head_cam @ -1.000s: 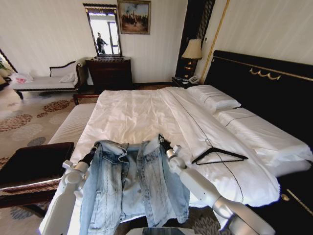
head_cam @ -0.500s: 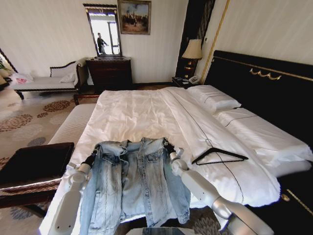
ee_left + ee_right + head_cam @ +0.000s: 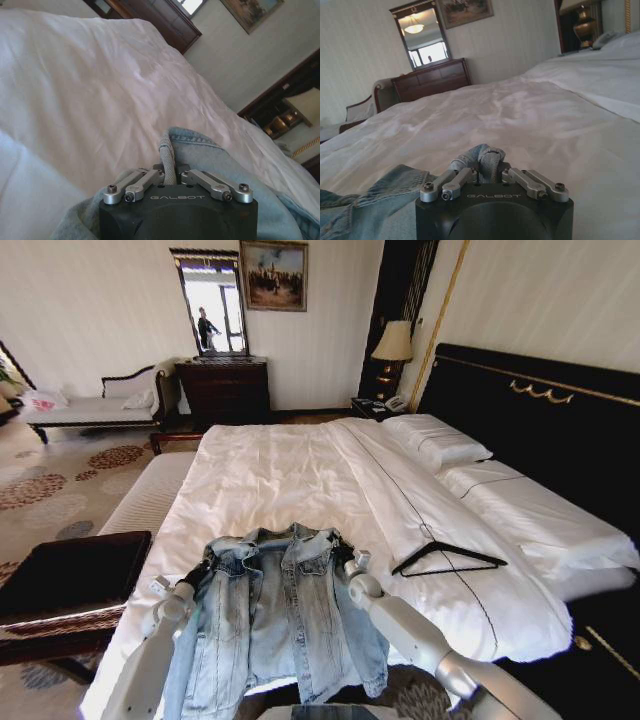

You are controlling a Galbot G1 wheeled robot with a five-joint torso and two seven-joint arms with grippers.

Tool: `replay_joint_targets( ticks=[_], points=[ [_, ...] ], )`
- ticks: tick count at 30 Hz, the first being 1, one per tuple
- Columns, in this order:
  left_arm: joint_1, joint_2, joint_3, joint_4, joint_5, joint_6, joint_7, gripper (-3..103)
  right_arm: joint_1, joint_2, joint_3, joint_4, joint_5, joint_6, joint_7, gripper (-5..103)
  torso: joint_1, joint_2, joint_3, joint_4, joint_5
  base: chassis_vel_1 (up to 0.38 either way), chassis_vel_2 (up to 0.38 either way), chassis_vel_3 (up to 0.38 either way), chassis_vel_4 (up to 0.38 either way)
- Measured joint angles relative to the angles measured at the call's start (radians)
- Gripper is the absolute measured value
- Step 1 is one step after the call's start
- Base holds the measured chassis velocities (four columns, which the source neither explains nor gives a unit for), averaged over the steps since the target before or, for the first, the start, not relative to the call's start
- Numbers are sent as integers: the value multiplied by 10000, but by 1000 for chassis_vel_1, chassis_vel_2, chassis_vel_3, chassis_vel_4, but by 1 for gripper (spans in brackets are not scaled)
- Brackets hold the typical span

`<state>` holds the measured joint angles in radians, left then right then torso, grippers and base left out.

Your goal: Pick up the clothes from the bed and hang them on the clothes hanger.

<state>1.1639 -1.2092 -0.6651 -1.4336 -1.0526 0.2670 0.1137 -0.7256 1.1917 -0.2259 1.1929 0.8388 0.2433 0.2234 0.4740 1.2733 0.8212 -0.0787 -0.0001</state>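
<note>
- White sheets cover the bed point(image 3: 280, 480); a black coat hanger point(image 3: 447, 559) lies on them at about 3 o'clock from the denim jacket point(image 3: 275, 615), apart from it, with two pillows point(image 3: 437, 441) beyond by the black headboard point(image 3: 540, 410).
- A dark bench point(image 3: 70, 575) stands at 9 o'clock of the jacket; a dresser point(image 3: 225, 388) with a mirror and a lamp point(image 3: 393, 345) stand along the far wall.
- Left gripper point(image 3: 203, 568) is letting go of the jacket's left shoulder, fingers point(image 3: 145, 178) starting to open around a fold of seam (it juts between them).
- Right gripper point(image 3: 343, 553) is likewise letting go of the right shoulder, fingers point(image 3: 462, 176) starting to open around bunched denim.
- Since a second ago both grippers have sunk, and the collar now sags onto the sheet.
</note>
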Motion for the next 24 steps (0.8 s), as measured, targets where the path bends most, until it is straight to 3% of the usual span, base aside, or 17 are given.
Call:
replay_joint_targets(
  ticks=[2, 4, 5, 6, 8, 9, 10, 12, 14, 15, 18, 19, 24],
  points=[
    [332, 84, -70, -461, 248, 12, -19, 19, -115, -127, 204, 255, -322, 106, -31, 29, 0, 0, 0, 0, 0, 0, 0, 0, 0],
    [755, 251, -273, -990, 339, 115, -137, 30, -330, -368, 576, 683, -545, 198, 3, 29, 1, -1, 0, -1, 0, 0, 0, 0, 0],
    [990, 345, -378, -1256, 368, 166, -172, 35, -447, -527, 729, 911, -554, 211, 55, 40, 1, -1, 0, 0, 3, 0, 0, 0, 0],
    [990, 345, -378, -1256, 368, 166, -172, 35, -447, -527, 729, 911, -554, 211, 55, 40, 1, -1, 0, 0, 3, 0, 0, 0, 0],
    [1600, 574, -646, -1864, 472, 348, -217, 46, -699, -906, 1015, 1431, -466, 229, 223, 51, 1, 0, 0, 0, 1, 0, 0, 0, 0],
    [1808, 661, -746, -2049, 518, 380, -217, 46, -798, -1043, 1111, 1621, -416, 236, 286, 56, 0, 0, 0, 0, -1, 0, 0, 0, 0],
    [2143, 797, -948, -2385, 573, 411, -199, 57, -994, -1294, 1247, 1946, -329, 241, 389, 61, -2, 0, 0, 0, 0, 0, 0, 0, 0],
    [2235, 837, -1014, -2502, 579, 411, -175, 57, -1070, -1381, 1302, 2084, -313, 241, 436, 61, -1, 0, -1, 0, 0, 0, 0, 0, 0],
    [2414, 966, -1241, -2859, 583, 402, -27, 68, -1253, -1572, 1444, 2409, -290, 242, 649, 73, -2, 1, -2, 0, 0, 0, 0, 0, 0],
    [2414, 966, -1241, -2859, 583, 402, -27, 68, -1253, -1572, 1444, 2409, -290, 242, 649, 73, -2, 1, -2, 0, 0, 0, 0, 0, 0],
    [2219, 1145, -1375, -3394, 370, 269, 173, 84, -1420, -1667, 1539, 2773, -283, 241, 889, 89, -1, 0, 0, 1, 0, 0, 0, 0, 0],
    [2039, 1205, -1373, -3427, 230, 254, 158, 84, -1464, -1672, 1542, 2868, -276, 237, 939, 94, 0, 0, 0, 1, 1, 0, 0, 0, 0],
    [882, 1696, -1027, -2812, -250, 308, -228, 100, -1570, -1610, 1329, 3129, -267, 161, 1113, 100, 0, 1, 0, -7, -3, 0, 0, 0, 0]
  ],
)
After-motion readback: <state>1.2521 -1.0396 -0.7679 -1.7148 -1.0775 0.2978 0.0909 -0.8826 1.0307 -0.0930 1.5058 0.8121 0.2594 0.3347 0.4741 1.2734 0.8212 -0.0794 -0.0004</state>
